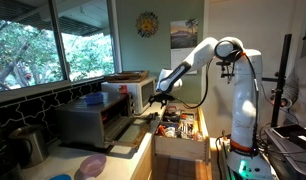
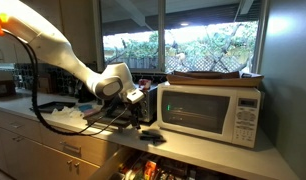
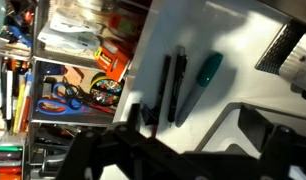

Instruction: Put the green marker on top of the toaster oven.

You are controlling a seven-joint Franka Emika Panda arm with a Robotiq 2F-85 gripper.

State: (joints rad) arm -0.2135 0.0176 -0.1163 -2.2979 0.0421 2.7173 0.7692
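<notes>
Windows back a kitchen counter (image 3: 198, 25), and below its edge an open drawer (image 1: 179, 146) is crammed with blue- and red-handled scissors (image 3: 61, 97), orange things and other clutter too small to name. On the white countertop lies the green marker (image 3: 205, 76) — teal cap over a darker barrel — just beside two black pens (image 3: 169, 85). It sits just ahead of the gripper (image 3: 193, 150), whose jaws are spread and empty, not touching it. The toaster oven (image 1: 91, 118) stands apart, door dropped.

We've got a glossy white arm of rounded segments (image 1: 236, 85) with dark joint bands, a loose black cable (image 2: 35, 80) and a chunky black gripper (image 1: 159, 97).
</notes>
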